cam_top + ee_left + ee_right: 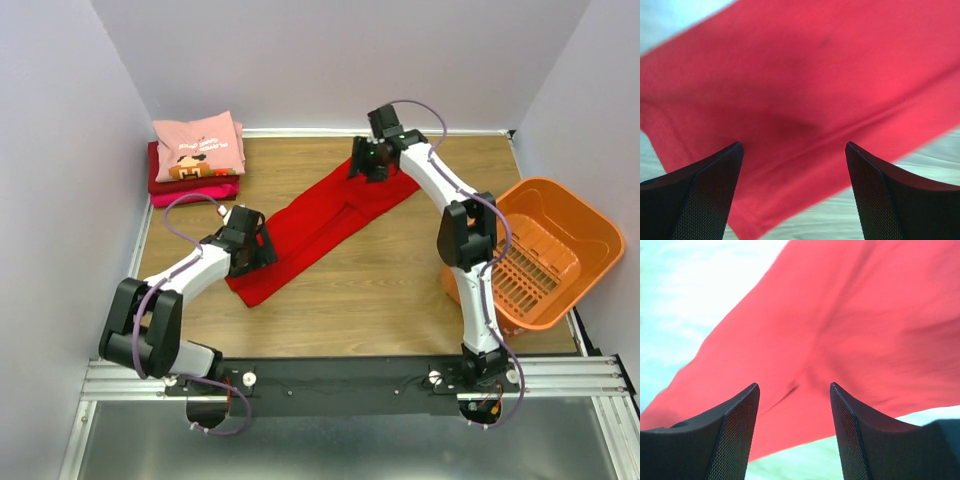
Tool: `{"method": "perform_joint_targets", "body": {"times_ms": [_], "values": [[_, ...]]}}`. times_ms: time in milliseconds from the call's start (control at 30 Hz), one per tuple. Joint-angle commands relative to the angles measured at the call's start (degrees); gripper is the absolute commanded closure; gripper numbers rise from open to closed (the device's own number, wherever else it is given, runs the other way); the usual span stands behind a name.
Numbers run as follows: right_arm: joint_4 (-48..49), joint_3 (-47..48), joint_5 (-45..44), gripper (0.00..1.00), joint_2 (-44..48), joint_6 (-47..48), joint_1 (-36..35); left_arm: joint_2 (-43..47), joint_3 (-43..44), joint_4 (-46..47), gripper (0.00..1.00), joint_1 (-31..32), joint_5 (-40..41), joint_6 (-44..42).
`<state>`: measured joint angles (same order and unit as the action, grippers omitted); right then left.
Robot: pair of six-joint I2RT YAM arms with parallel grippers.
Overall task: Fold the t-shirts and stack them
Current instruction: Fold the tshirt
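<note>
Shirt stack (pixel 198 160) far left, long shirt (pixel 320 230) centre (diagonal), basket (pixel 590 216) right

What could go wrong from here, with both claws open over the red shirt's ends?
1. The red t-shirt lies folded in a long diagonal strip; the left claw and right claw might pinch only the top layer, spoiling the fold.
2. The orange basket sits right beside the right arm; a swing could knock it.
</note>
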<state>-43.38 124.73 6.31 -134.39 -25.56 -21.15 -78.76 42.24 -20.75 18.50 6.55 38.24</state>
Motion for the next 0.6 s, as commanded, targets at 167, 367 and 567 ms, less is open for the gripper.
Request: {"method": "perform_joint_targets", "body": {"times_ms": [167,367,567], "values": [[-0.13,-6.95,2.22,0.34,-0.70,-3.70,-6.01,-2.10,-2.68,2.30,0.09,0.48,2.33,2.10],[-0.22,-8.79,-1.38,0.34,-3.60,-4.41,-6.01,1.50,-8.40,2.83,0.11,2.67,-0.75,4.99],[-0.22,-9.41,-2.17,0.34,-6.23,-5.99,-6.01,6.86,-12.53,2.56,0.11,6.62,-4.79,9.83]]}}
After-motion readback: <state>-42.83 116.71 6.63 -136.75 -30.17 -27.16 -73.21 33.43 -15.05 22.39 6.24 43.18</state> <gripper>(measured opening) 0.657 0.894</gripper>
